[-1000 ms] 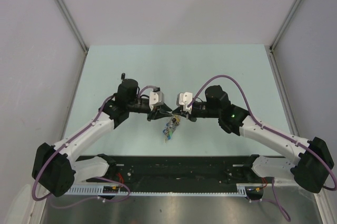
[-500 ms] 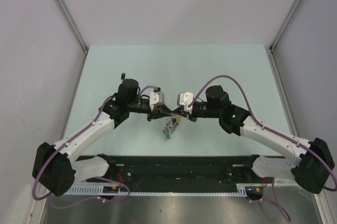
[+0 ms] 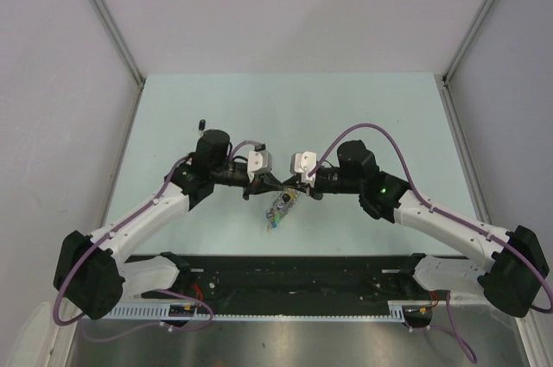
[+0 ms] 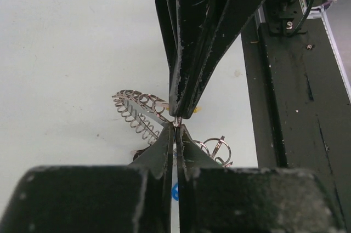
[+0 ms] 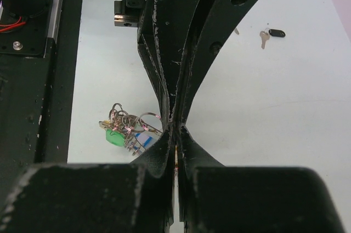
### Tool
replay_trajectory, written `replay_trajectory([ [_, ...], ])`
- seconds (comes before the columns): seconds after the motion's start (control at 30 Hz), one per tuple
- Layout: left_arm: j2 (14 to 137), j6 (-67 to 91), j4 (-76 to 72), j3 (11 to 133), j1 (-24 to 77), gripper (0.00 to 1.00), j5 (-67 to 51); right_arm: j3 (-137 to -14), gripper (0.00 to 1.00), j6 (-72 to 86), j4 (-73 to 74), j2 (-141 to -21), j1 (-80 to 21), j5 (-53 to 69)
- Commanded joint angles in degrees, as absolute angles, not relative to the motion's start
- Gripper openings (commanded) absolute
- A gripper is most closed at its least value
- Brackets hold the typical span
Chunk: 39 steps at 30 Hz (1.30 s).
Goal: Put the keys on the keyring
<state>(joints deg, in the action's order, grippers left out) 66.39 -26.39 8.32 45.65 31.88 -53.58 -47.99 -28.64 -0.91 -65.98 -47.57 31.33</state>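
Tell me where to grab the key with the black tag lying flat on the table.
Take the bare metal head, coming straight down from above and closing across its short width. The key lies flat beside a black tag; its thin silver blade probably gives little purchase.

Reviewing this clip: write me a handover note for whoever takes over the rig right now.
Left gripper and right gripper: both shut, tip to tip, right by the keyring; what each pinches, cannot tell.
Key with the black tag: lying apart on the table, not on the ring.
Red and yellow keys: cannot make them out.
Left to do: thread the keys on.
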Motion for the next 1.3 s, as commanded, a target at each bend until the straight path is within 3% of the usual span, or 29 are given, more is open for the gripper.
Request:
replay_trajectory([
  [0.0,65.66,-25.49,7.91,48.6,32.17,0.0,-53.19,-48.87,0.0,-29.71,-3.78,-63.46,-47.73,30.94],
  [0.47,60.65,-11.78,-5.97,45.09,27.69,0.0,-47.29,-48.87,0.0,-30.32,1.58,-61.43,-43.33,29.09],
  [1.27,59.24,3.77,-25.48,38.59,27.42,0.0,-42.89,-48.78,0.0,-25.49,-7.64,-69.08,-46.05,30.24],
])
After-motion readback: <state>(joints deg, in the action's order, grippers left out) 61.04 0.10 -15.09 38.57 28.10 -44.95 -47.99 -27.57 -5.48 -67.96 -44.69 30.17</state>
